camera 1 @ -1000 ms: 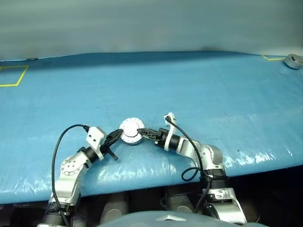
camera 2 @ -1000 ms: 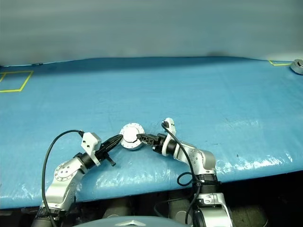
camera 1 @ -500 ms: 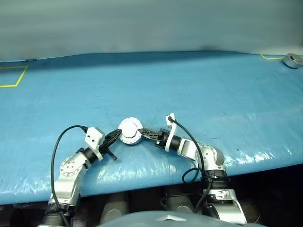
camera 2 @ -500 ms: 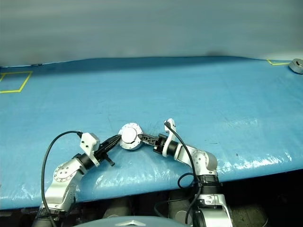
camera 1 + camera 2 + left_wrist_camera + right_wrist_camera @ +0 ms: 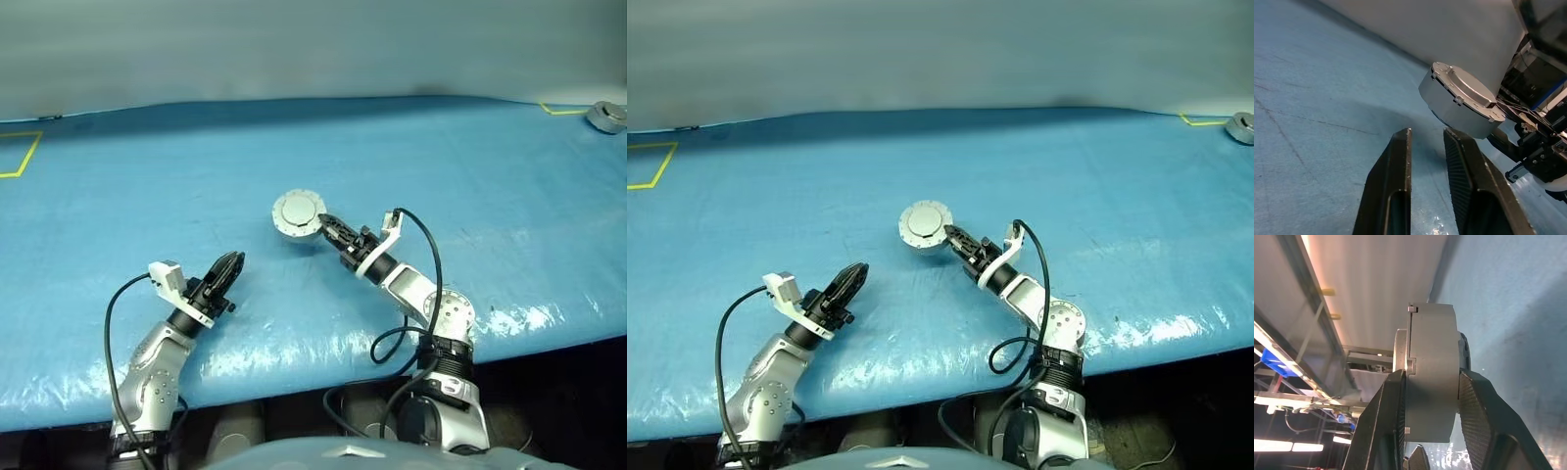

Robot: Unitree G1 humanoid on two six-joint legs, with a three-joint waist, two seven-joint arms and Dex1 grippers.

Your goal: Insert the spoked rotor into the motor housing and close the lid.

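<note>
Motor housing [image 5: 299, 213]: closed grey metal drum, flat round lid [image 5: 1469, 89] seated on top, small notched tabs around the rim. It sits raised off the table [image 5: 490, 176], at about 12 o'clock from centre in the head views. Right claw [image 5: 1432, 396] is clamped across its flat faces. Left claw [image 5: 229, 266], at 8 o'clock from the housing, is parted slightly, grasping nothing. Table covering: blue, glossy, wrinkled sheet; yellow tape [image 5: 22, 157] at the far corners.
</note>
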